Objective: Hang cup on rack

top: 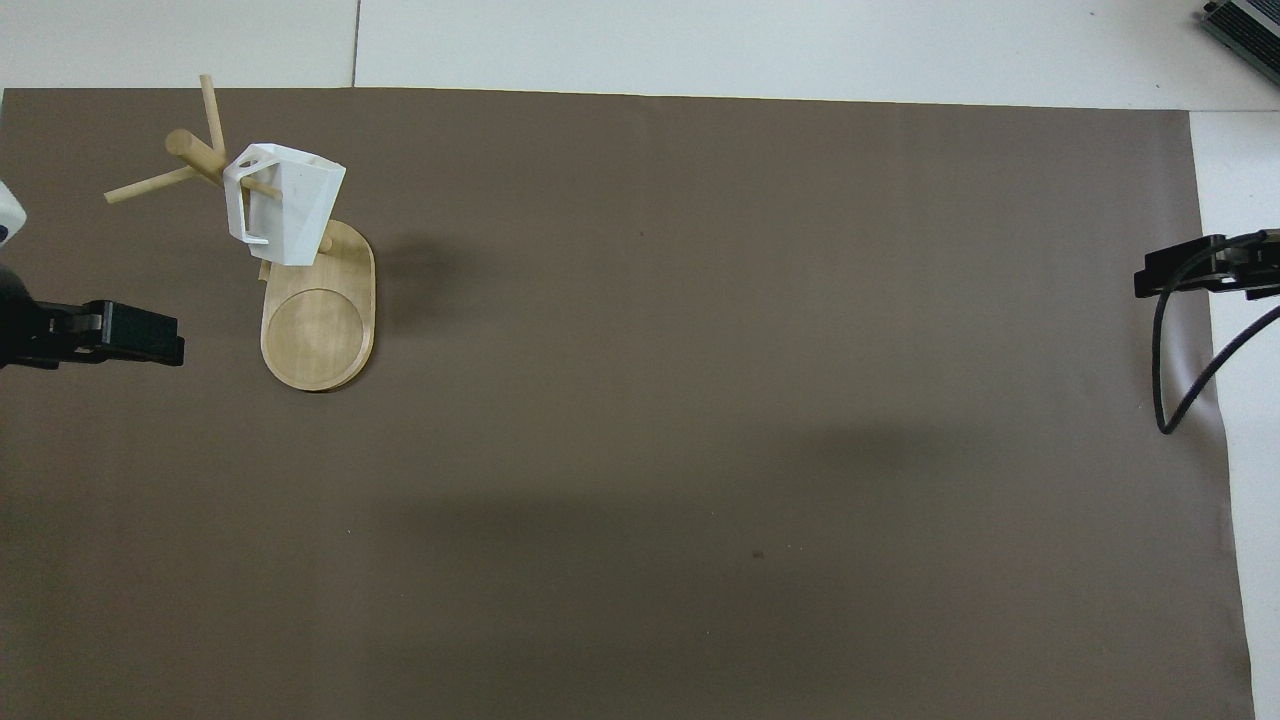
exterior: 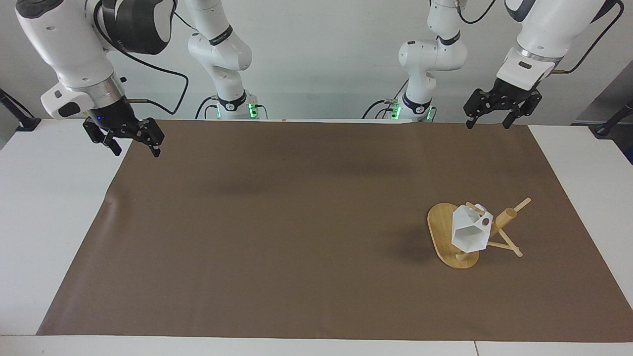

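Note:
The white faceted cup hangs by its handle on a peg of the bamboo rack, which stands on the brown mat toward the left arm's end of the table. My left gripper is open and empty, raised over the mat near the left arm's end, apart from the rack. My right gripper is open and empty, raised over the mat's edge at the right arm's end, and waits.
A brown mat covers most of the white table. A black cable hangs from the right arm.

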Action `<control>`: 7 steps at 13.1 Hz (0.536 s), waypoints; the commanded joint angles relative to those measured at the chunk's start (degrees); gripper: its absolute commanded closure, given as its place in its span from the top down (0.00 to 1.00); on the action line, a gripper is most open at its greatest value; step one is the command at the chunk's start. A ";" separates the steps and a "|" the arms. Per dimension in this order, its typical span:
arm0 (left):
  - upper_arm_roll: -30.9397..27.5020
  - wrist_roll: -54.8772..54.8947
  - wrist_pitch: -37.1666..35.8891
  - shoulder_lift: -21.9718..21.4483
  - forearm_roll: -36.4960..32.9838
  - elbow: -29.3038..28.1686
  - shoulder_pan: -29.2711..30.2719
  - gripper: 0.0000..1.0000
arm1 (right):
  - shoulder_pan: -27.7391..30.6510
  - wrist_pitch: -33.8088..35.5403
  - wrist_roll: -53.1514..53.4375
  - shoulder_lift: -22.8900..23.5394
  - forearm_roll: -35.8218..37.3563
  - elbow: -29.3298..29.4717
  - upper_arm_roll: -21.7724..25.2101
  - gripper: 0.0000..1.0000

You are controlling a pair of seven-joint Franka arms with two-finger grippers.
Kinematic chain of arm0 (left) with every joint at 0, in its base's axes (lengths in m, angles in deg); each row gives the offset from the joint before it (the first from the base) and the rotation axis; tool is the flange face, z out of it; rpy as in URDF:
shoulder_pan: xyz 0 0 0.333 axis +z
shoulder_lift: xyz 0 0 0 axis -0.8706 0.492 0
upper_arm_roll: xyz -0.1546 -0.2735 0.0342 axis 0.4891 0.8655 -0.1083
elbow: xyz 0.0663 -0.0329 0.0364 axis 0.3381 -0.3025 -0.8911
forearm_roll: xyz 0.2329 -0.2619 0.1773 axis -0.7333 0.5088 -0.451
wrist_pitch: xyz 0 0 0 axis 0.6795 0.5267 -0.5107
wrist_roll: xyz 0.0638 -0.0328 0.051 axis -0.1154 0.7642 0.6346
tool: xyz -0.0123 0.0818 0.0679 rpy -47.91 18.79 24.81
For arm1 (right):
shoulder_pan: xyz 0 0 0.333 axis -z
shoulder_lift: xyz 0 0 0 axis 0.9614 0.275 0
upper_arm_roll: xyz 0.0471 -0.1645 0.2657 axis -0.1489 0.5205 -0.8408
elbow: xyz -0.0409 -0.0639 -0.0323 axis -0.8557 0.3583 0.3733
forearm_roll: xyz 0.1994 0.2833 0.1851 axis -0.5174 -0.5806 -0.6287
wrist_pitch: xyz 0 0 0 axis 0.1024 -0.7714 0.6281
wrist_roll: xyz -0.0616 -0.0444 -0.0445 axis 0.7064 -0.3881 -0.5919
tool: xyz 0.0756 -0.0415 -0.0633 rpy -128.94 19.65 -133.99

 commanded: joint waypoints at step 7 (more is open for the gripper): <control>-0.18 0.20 1.31 -1.75 -0.41 -2.47 -0.08 1.00 | 0.00 0.03 1.17 -0.94 0.08 -1.04 -0.37 1.00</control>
